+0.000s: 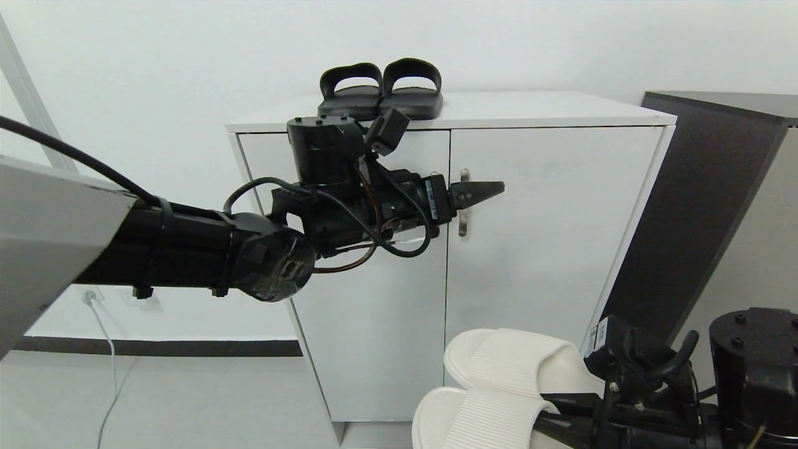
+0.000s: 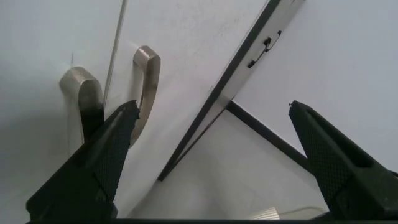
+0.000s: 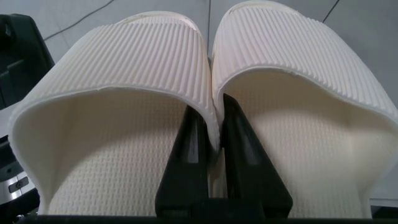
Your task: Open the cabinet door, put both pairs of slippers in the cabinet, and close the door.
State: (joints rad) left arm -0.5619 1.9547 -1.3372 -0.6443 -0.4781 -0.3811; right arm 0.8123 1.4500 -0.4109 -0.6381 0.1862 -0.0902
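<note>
Slippers [image 3: 124, 93] in cream are being pinched by the right gripper [image 3: 211, 124]. The left gripper [image 2: 212, 107] is being held spread wide beside the cabinet handle [image 2: 148, 74].

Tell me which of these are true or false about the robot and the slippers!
1. The black slippers sit on top of the cabinet. True.
2. The cabinet doors are open. False: both doors are shut.
3. The right gripper holds the white slippers. True.
4. The left gripper is clamped on a door handle. False: it is open, right at the handles.
5. The white slippers are inside the cabinet. False: they are outside, in front of it, low down.
</note>
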